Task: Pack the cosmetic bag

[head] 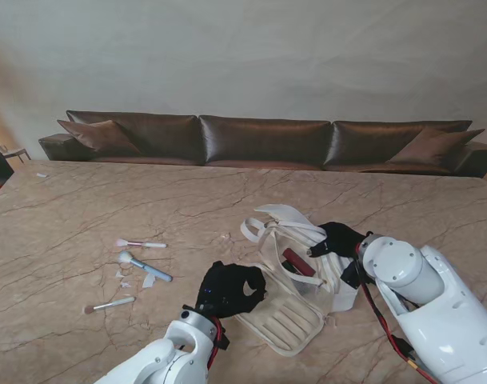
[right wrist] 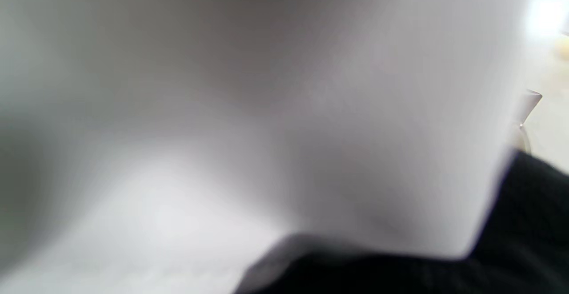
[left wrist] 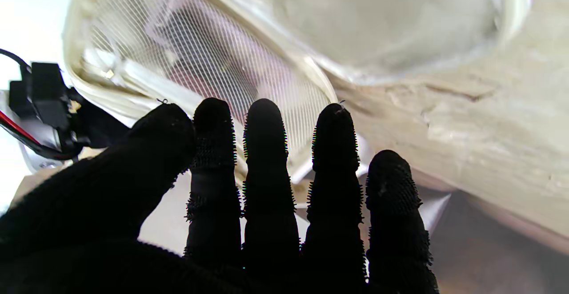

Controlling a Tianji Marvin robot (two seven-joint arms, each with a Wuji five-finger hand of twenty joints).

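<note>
**Desk:** Where was the bag (head: 295,280)?

**Photographer:** It lay open on the table (head: 83,208), between both hands, a red item (head: 299,262) inside. The brushes (head: 143,268) lay well apart to the left.

**Desk:** And the hands?

**Photographer:** The left hand (head: 229,290) was moving at the flap's edge, on its side, fingers (left wrist: 264,160) curled towards the thumb, gripping nothing. The right hand (head: 337,238) was at the bag's far side; I could not tell its grip, as its wrist view was blurred.

**Desk:** Handling?

**Photographer:** It looked soft, light and floppy; the stiffer piped rim seemed the best hold.
</note>
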